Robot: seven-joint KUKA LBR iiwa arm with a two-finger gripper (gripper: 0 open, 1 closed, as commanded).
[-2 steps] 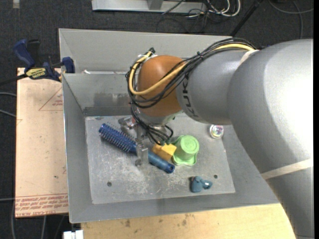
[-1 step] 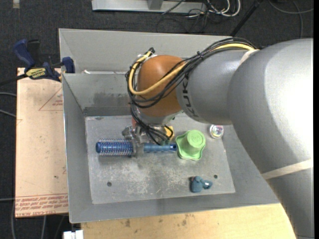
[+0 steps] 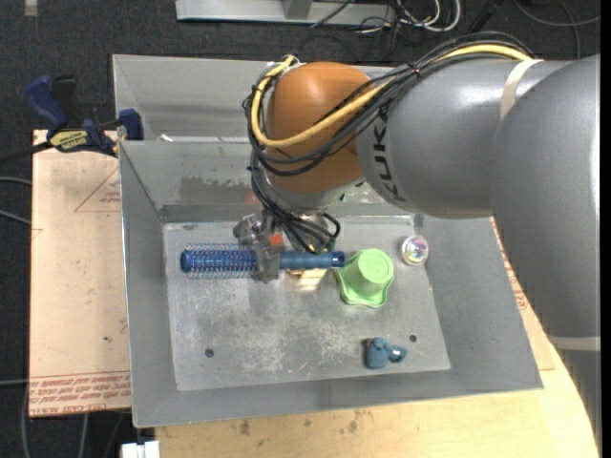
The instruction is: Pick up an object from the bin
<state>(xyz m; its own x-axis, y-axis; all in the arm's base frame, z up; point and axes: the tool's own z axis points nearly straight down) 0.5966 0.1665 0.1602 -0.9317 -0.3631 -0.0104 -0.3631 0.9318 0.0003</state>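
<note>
Camera view: a blue hairbrush (image 3: 218, 260) is seen lying flat along the middle of the floor of the grey bin (image 3: 286, 356), its bristled head to the left and its slim handle to the right, the handle's tip ending just beside a green cup (image 3: 366, 277). The fingers (image 3: 270, 265) are set down at the neck, where head meets handle, under the orange cover (image 3: 310, 122) of the wrist; whether they are clenched on the brush or released cannot be told. The brush is judged to be light, stiff plastic, long and thin, so it is likely to swing or tip if taken far from its middle. The neck is judged the best place for a hold: it is narrow, firm and near the balance point, while the bristles are springy and would give under pressure, and the smooth, rounded handle may slip. A small pale block (image 3: 305, 281) lies touching or just beside the handle's near side and could be dragged along. The bin floor is dull, scuffed metal, flat and hard
</note>
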